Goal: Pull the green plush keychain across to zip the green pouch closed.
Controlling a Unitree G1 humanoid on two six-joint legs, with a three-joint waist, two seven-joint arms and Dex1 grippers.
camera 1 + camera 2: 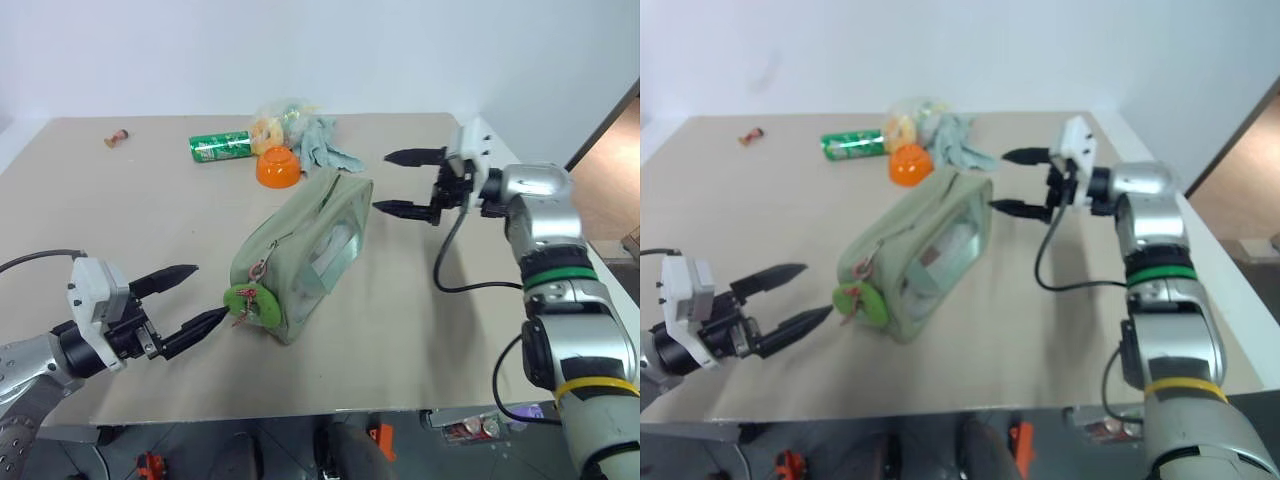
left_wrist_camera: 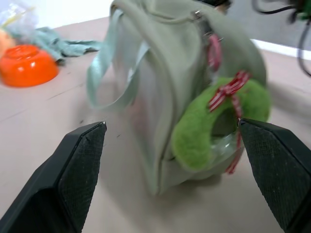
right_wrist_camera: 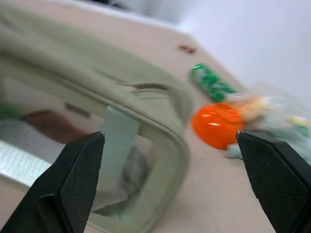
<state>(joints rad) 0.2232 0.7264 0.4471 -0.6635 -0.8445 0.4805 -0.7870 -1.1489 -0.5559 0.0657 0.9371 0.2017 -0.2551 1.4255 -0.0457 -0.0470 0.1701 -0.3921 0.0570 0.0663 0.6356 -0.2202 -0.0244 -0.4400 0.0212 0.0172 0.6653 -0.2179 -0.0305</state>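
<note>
The pale sage-green pouch (image 1: 310, 245) lies in the middle of the table, its zipper running along the top. At its near end hangs the lime-green plush keychain (image 1: 250, 303) with a pinkish-red clasp; it also shows in the left wrist view as a fuzzy ring (image 2: 204, 128). My left gripper (image 1: 190, 300) is open just left of the keychain, its lower fingertip close to the plush. My right gripper (image 1: 410, 183) is open in the air by the pouch's far right end, pointing left, holding nothing.
Behind the pouch sit an orange bowl (image 1: 279, 166), a green soda can (image 1: 221, 147) lying down, a grey-green cloth (image 1: 326, 146) and a clear bag of snacks (image 1: 277, 120). A small brown item (image 1: 117, 138) lies far left. The table's right edge runs past my right arm.
</note>
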